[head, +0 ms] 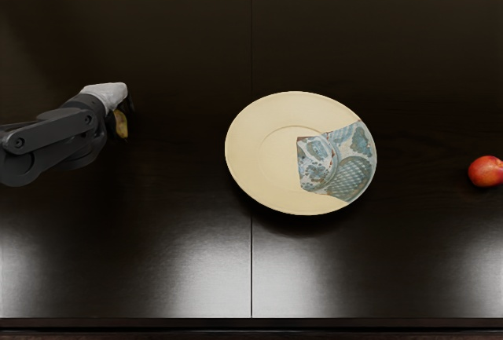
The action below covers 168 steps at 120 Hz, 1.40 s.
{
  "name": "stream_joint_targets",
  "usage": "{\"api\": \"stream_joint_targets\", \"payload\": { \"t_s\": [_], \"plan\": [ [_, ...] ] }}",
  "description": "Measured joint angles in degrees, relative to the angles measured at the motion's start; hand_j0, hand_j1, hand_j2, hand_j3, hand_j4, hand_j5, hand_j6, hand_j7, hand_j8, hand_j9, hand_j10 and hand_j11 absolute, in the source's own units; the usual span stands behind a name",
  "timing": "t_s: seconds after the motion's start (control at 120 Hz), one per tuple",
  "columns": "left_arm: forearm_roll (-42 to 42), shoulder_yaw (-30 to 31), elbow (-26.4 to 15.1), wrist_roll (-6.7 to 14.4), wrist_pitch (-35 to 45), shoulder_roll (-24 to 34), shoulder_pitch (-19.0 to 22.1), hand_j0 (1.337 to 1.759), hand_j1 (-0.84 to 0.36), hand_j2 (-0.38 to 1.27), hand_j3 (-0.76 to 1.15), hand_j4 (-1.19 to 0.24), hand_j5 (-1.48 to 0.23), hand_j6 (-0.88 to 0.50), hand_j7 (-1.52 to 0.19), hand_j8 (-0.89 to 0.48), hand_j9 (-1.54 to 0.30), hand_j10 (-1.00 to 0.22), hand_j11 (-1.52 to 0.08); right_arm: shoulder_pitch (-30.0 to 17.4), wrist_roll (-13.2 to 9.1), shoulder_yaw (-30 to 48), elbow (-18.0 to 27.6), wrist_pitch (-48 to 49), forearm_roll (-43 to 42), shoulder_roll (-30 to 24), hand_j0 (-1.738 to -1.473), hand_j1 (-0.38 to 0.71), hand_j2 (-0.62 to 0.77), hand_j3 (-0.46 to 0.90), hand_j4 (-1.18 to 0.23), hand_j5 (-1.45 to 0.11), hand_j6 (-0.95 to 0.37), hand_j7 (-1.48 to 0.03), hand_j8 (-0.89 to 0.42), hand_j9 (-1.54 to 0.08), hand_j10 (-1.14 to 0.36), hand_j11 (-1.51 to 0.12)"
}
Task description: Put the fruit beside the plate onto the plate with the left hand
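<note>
Over at the left middle of the frame, the left hand (108, 101) sits against a small yellow-brown fruit (121, 123) on the dark table (157, 261). Whether it grips the fruit, or how far open it is, I cannot tell. The cream plate (263, 132) lies at centre, well apart. A red fruit (486, 171) rests at the right edge.

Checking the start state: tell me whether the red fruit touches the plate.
Apart. The head view shows a wide strip of bare dark table between the red fruit and the plate.
</note>
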Motion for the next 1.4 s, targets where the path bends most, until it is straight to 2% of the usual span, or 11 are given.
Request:
{"api": "stream_joint_targets", "payload": {
  "t_s": [0.475,0.9,1.042,1.142,1.267,1.4],
  "plan": [
    [-0.05,-0.02,0.22,0.05,-0.09,0.00,0.35,1.653,-0.30,0.28,0.00,-0.60,-0.71,-0.45,-0.73,-0.40,-0.76,-0.57,-0.76,0.02,0.00,0.03,-0.02,0.00,0.00,0.00,-1.658,-0.31,-0.01,0.00,-0.03,-0.04,-0.03,-0.04,-0.03,-0.04,-0.03,-0.04],
    [-0.22,-0.06,0.20,0.04,-0.23,-0.09,0.70,1.650,-0.30,0.26,0.00,-0.69,-0.78,-0.41,-0.82,-0.35,-0.86,-0.55,-0.87,0.02,0.00,0.04,-0.02,0.00,0.00,0.00,-1.658,-0.31,-0.01,0.00,-0.03,-0.04,-0.03,-0.04,-0.03,-0.04,-0.03,-0.04],
    [-0.77,-0.13,-0.01,0.03,-0.60,-0.09,0.45,1.650,-0.27,0.28,0.00,-0.68,-0.84,-0.43,-0.87,-0.36,-0.90,-0.59,-0.90,0.02,0.00,0.02,-0.02,0.00,0.00,0.00,-1.658,-0.31,-0.01,0.00,-0.03,-0.04,-0.03,-0.04,-0.03,-0.04,-0.03,-0.04],
    [-2.57,-0.14,-0.11,0.00,-0.85,-0.09,-0.07,1.651,-0.25,0.36,0.00,-0.69,-0.89,-0.48,-0.90,-0.42,-0.92,-0.65,-0.93,0.02,0.00,0.02,-0.02,0.00,0.00,0.00,-1.658,-0.31,-0.01,0.00,-0.03,-0.04,-0.03,-0.04,-0.03,-0.04,-0.03,-0.04],
    [-3.43,-0.18,-0.27,-0.01,-1.05,-0.09,-0.26,1.650,-0.20,0.32,0.00,-0.70,-0.93,-0.50,-0.94,-0.44,-0.95,-0.67,-0.96,0.02,0.00,0.03,-0.02,0.00,0.00,0.00,-1.658,-0.31,-0.01,0.00,-0.03,-0.04,-0.03,-0.04,-0.03,-0.04,-0.03,-0.04],
    [-3.78,-0.23,-0.80,-0.01,-1.14,-0.05,-0.39,1.652,-0.21,0.39,0.00,-0.70,-0.96,-0.51,-0.95,-0.46,-0.96,-0.70,-0.97,0.02,0.00,0.03,-0.02,0.00,0.00,0.00,-1.658,-0.31,-0.01,0.00,-0.03,-0.04,-0.03,-0.04,-0.03,-0.04,-0.03,-0.04]
  ]
}}
